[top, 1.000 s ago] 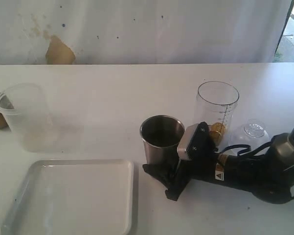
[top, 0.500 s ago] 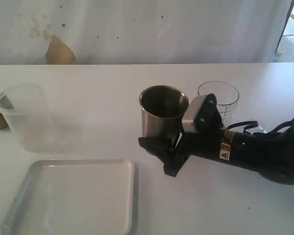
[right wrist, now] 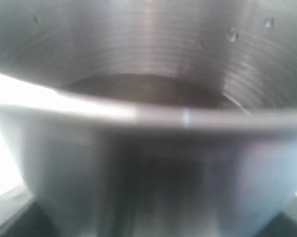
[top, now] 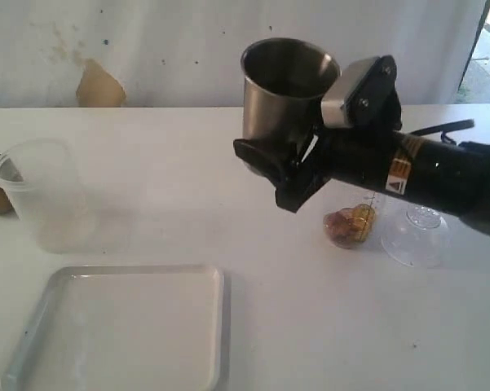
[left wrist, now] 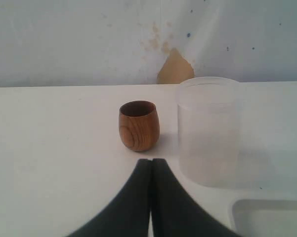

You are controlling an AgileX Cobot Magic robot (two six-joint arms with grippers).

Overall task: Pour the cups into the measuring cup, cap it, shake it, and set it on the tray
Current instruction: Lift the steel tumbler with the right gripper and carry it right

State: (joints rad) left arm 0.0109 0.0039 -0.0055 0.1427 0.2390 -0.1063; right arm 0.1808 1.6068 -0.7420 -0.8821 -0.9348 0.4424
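At the far left the left claw point(left wrist: 150, 165), shut and empty, points at the wooden cup point(left wrist: 139, 126), while upper centre the right claw point(top: 287, 167) clamps the upright steel tumbler point(top: 284, 85), with the measuring cup point(top: 349, 226) below-right, half hidden behind the arm.

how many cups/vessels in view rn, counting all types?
4. Steel tumbler held above the table in the right gripper; frosted plastic cup at left; wooden cup beside it; measuring cup mostly hidden behind the right arm.
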